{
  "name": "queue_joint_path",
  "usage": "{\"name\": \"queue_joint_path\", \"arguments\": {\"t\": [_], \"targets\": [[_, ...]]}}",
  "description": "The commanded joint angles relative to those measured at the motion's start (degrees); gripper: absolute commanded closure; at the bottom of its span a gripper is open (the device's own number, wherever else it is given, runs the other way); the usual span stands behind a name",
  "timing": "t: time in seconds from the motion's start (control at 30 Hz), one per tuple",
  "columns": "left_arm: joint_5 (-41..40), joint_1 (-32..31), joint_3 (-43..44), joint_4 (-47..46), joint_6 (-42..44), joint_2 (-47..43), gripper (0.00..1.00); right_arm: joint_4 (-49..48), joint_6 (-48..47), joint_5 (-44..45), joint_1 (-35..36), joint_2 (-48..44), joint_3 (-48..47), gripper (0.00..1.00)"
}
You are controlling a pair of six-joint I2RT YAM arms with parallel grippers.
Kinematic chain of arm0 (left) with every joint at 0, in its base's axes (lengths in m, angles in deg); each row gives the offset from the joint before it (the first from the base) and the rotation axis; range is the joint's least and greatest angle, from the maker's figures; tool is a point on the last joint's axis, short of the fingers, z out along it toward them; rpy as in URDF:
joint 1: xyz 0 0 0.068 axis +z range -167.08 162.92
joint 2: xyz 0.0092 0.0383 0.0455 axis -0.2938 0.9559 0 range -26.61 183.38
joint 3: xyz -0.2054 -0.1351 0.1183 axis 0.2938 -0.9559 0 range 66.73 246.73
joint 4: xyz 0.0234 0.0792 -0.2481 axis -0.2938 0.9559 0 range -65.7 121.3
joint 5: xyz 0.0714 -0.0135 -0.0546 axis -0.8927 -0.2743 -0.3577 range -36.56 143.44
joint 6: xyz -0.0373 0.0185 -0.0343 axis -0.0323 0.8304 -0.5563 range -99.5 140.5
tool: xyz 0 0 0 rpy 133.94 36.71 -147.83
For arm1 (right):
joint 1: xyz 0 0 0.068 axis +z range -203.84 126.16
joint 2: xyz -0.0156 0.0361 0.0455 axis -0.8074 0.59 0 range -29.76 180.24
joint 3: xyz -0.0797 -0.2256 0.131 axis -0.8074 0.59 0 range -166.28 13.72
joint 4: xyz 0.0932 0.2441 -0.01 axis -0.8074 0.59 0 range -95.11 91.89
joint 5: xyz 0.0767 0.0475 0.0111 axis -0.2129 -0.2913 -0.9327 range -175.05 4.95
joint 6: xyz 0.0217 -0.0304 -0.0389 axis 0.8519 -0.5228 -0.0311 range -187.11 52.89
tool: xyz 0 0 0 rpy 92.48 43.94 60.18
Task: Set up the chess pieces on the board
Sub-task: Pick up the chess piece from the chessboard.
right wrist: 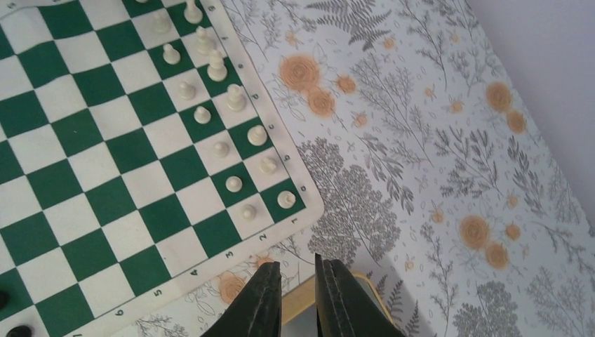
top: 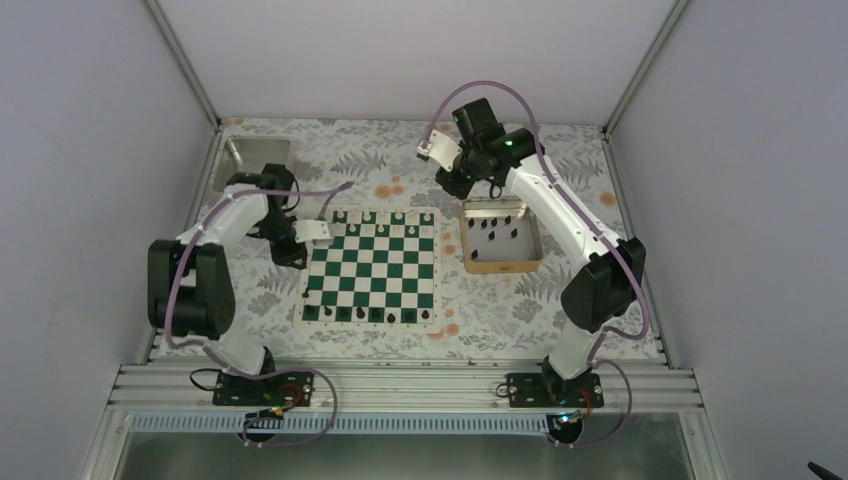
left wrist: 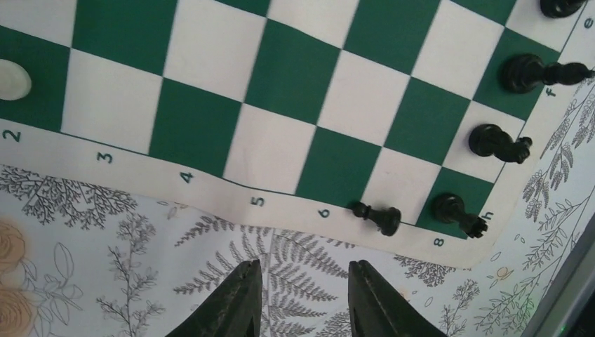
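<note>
The green-and-white board [top: 372,265] lies mid-table. Black chess pieces [top: 377,316] stand along its near row, and several more lie in the gold-rimmed tray [top: 470,240]. My left gripper [top: 293,252] is by the board's left edge. In the left wrist view it [left wrist: 303,281] is open and empty over the tablecloth. A black pawn [left wrist: 375,214] lies on its side on the board's edge ahead of it, beside a rook [left wrist: 456,213]. My right gripper [top: 455,182] hovers above the tray's far left corner. It [right wrist: 297,281] is empty, its fingers a narrow gap apart.
White pieces [right wrist: 210,67] fill the board's two far rows. A pale square tray [top: 255,155] sits at the far left corner. The tray's gold rim [right wrist: 302,298] shows just under my right fingers. Enclosure walls close in the table on three sides.
</note>
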Motion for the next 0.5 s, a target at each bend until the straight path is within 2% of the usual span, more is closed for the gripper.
{"name": "queue_joint_path", "arguments": {"t": [0.0,0.17,0.3,0.47], "targets": [[2.2,-0.5,-5.9,-9.7,-0.7,-9.1,0.69,-1.3,-0.4,-0.9,-1.7,-2.2,1.9,0.84],[3.2,-2.9,-10.4,-12.2,-8.3,-12.1,0.83,-1.4,-0.1,-0.7,-2.4,-2.6,2.7,0.85],[0.6,-6.0,-16.2,-15.9,-14.1,-14.4,0.84,-1.7,0.6,-0.5,-2.7,-3.1,3.1,0.85],[-0.3,-6.3,-19.3,-18.5,-17.4,-15.0,0.88,-1.8,1.0,-0.4,-3.1,-3.8,4.0,0.86]]}}
